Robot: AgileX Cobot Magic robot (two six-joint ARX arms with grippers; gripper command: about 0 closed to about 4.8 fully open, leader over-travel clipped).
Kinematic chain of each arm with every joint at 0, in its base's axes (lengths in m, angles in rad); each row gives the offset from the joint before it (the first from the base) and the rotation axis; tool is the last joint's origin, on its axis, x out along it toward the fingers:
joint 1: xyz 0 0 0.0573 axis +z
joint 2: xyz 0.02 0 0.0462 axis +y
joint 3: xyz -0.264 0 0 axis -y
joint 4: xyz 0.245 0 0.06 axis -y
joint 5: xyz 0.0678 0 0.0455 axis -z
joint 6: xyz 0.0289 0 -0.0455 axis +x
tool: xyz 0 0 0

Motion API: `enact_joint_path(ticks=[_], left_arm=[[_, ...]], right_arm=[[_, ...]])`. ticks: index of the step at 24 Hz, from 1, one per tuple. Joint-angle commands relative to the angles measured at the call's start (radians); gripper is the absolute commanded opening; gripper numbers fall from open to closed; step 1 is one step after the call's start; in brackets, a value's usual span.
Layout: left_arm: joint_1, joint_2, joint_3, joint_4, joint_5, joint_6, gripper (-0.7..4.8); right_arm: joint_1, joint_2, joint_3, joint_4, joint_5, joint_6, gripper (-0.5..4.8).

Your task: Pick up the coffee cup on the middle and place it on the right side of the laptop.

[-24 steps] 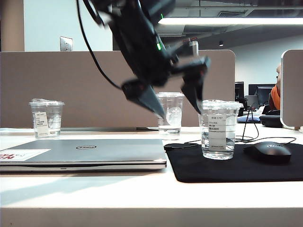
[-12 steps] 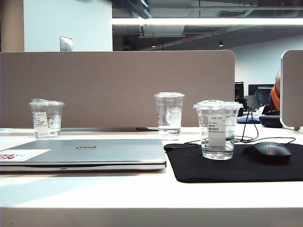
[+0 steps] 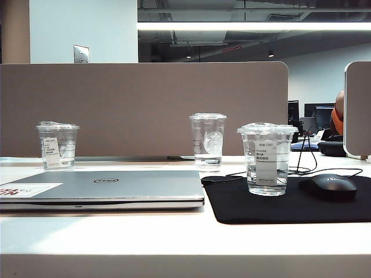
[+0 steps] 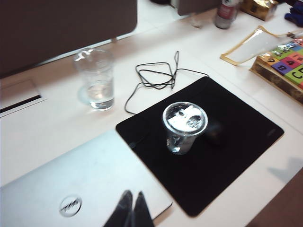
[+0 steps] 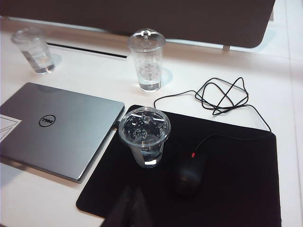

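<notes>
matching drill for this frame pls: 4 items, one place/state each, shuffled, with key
Items:
1. coffee cup
2. laptop
3. mouse
4. left gripper

Places or states:
A. lid shut, flat on the white desk, left of the black mat
B. fingers closed on nothing, high over the laptop's edge
C. upright on the black mat, just right of the laptop
D. on the mat, on the cup's far side from the laptop

Pairs: 1-C, 2-A, 3-D, 4-B

The right gripper is also shut and empty, above the mat's near edge.
</notes>
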Motion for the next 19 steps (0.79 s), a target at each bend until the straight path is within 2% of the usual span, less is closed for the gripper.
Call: enact_joint_path(ticks=[1, 4, 7, 10, 11, 14, 16, 19], left_arm=[[-0.002, -0.13, -0.159, -0.019, -0.024, 0.002, -0.06], [-0.002, -0.26, -0.328, 0.039, -0.052, 0.017, -0.06], [0.0, -0.383, -0.504, 0.139, -0.079, 0.073, -0.06], [0.001, -0.478, -0.646, 0.147, -0.206, 0.032, -0.02], [0.002, -0.521, -0.721, 0.194, -0.264, 0.021, -0.06], [0.007, -0.603, -0.842, 0.335, -0.255, 0.038, -0.06], [0.007, -0.666, -0.925, 0.425, -0.215, 0.076, -0.05], [0.007, -0.746, -1.025, 0.472, -0.182, 0.091, -0.05]], right_arm=[[-0.002, -0.142, -0.079, 0.016, 0.013, 0.003, -0.05], [-0.002, -0.236, -0.128, 0.016, 0.012, 0.003, -0.05], [-0.002, -0.309, -0.174, 0.023, 0.026, 0.003, -0.05], [-0.004, -0.366, -0.243, 0.07, 0.054, 0.004, -0.05], [-0.004, -0.385, -0.286, 0.109, 0.066, 0.004, -0.05], [-0.004, -0.399, -0.341, 0.166, 0.091, 0.003, -0.05], [-0.003, -0.402, -0.377, 0.214, 0.091, 0.003, -0.05], [-0.003, -0.404, -0.422, 0.293, 0.091, 0.003, -0.05]])
